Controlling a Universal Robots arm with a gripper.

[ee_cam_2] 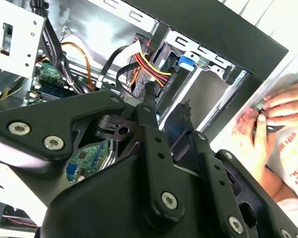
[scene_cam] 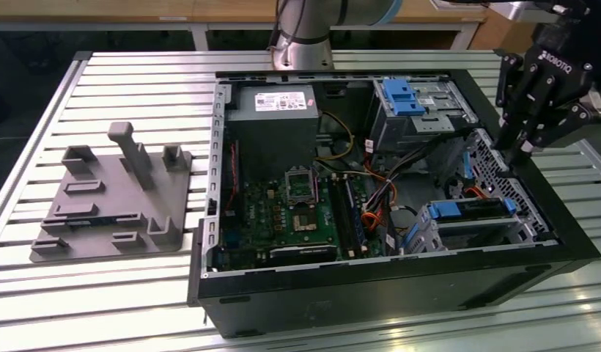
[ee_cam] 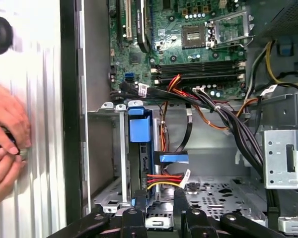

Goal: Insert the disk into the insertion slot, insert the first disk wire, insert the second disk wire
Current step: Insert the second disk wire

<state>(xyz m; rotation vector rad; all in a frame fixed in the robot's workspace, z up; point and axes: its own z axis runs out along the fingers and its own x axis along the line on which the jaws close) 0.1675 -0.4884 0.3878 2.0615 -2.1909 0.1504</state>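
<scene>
My gripper (scene_cam: 517, 152) hovers above the open computer case (scene_cam: 379, 286), fingers slightly parted and holding nothing. The disk (scene_cam: 473, 210) sits inside the insertion slot (scene_cam: 481, 233), at the exterior view's right. Red, yellow and black wires (ee_cam: 164, 180) run up to its end. A person's hands (ee_cam: 5, 144) are over the worktop (scene_cam: 134, 293) beside the case.

The disk (scene_cam: 470, 210) wears a bright blue carrier; the insertion slot (scene_cam: 487, 233) is perforated silver; the motherboard (scene_cam: 300, 216) green.
</scene>
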